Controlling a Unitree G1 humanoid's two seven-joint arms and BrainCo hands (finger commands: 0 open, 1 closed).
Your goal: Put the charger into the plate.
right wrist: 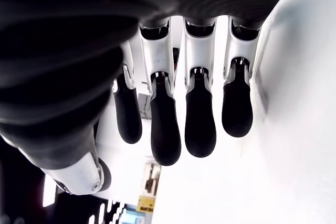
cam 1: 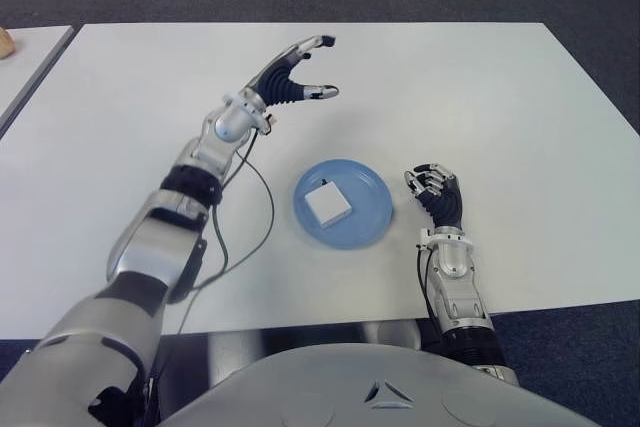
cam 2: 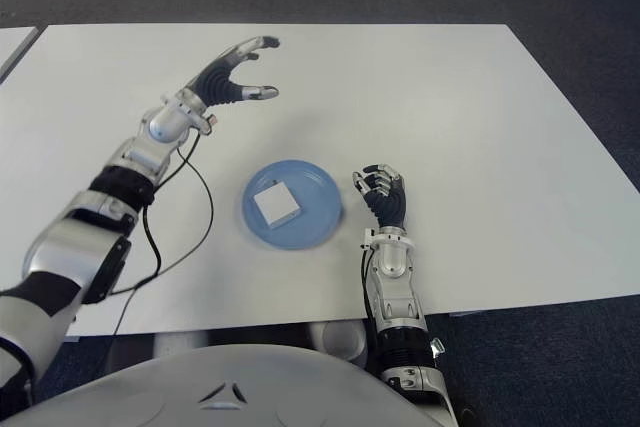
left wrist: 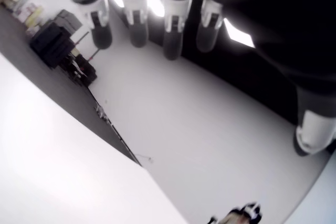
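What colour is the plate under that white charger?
Blue plate, clearest in the left eye view.

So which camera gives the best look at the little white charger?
The left eye view: the charger lies unobstructed in the blue plate. The right eye view shows nearly the same. Neither wrist view shows the charger, only fingers, table and the room around.

No readable text, label, brand, number or sign is showing in any of the views. The white charger (cam 1: 327, 203) lying in the blue plate (cam 1: 372, 217) is showing a blank top face, and the white table (cam 1: 480, 107) is carrying no markings. Neither hand is displaying any legible lettering.
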